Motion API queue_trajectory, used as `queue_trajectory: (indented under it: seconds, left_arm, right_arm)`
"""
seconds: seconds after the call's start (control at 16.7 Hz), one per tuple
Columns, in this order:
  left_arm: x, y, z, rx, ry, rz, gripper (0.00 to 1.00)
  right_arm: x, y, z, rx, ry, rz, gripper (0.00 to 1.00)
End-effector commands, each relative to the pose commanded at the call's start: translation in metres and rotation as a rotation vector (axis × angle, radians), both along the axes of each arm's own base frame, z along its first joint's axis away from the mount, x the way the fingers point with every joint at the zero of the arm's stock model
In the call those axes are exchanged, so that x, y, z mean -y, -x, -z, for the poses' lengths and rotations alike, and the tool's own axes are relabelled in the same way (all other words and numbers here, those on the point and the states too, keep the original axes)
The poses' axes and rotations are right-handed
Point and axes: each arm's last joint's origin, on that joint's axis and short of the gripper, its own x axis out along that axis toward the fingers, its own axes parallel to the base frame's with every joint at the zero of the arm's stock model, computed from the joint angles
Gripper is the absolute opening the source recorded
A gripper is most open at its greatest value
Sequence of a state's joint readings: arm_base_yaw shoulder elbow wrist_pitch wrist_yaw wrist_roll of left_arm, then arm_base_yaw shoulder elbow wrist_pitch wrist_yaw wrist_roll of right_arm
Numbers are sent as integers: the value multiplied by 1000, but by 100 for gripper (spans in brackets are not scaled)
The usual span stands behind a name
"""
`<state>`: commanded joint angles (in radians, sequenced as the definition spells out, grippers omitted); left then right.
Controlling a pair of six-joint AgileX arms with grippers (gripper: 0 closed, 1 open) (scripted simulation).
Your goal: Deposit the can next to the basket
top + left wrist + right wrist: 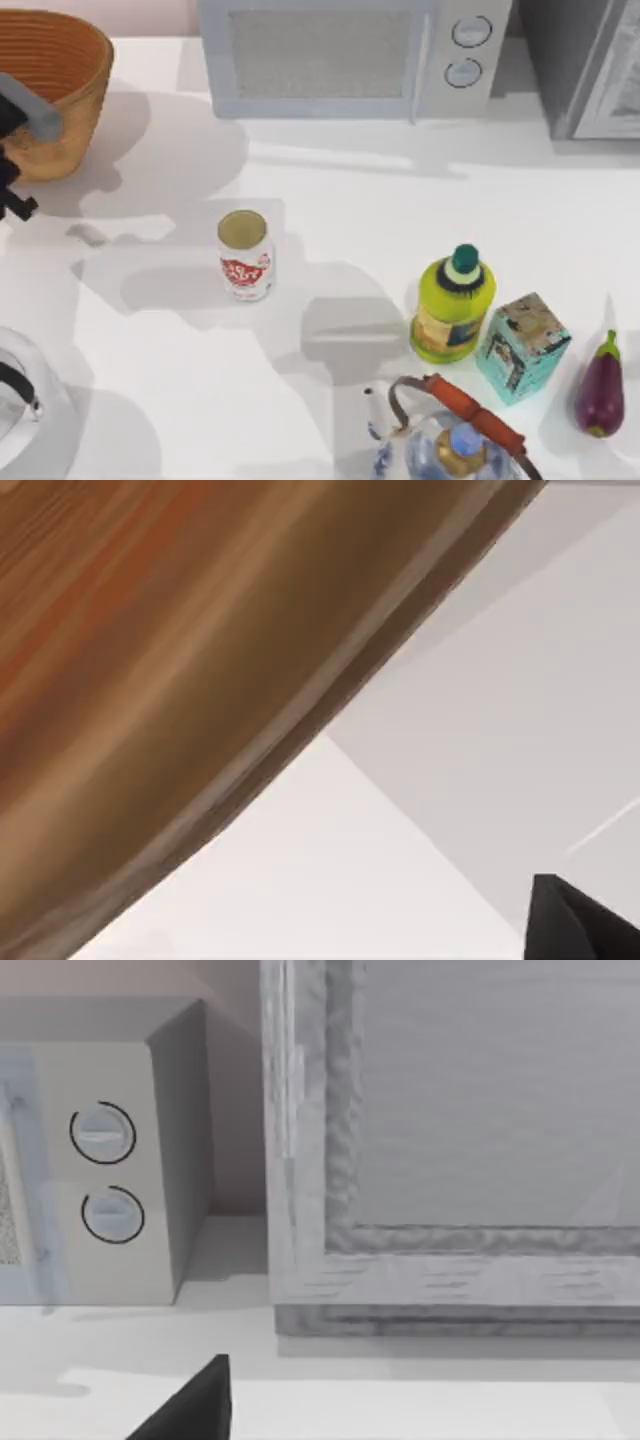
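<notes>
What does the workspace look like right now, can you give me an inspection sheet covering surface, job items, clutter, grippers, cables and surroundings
Surface: white table, crossed by soft shadows.
Job's things: can upright near the table's middle, untouched; basket at the far left corner, well apart from the can.
Clutter: yellow-green bottle, teal carton and eggplant at the right; blue-patterned teapot at the near edge; kettle at the near left.
Grippers: left arm at the left edge beside the basket; left wrist view looks along the basket's wall.
Cables: nothing seen.
Surroundings: microwave at the back; grey cabinet to its right.
</notes>
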<state>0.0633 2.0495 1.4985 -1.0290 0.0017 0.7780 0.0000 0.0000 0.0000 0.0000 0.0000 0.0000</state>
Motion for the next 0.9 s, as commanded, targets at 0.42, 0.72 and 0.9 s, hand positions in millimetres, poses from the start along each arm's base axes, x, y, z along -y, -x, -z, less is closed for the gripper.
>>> queue_trajectory:
  seconds: [0.42,0.72,0.9]
  left_arm:
    - [110,-10,-3,-17,-12,-279,0]
    - [197,8,-9,-11,-20,-517,0]
    - [237,24,-14,-1,-16,-623,0]
  right_arm:
    - [0,0,0,0,0,0,100]
    - [0,0,0,0,0,0,100]
    - [0,0,0,0,0,0,100]
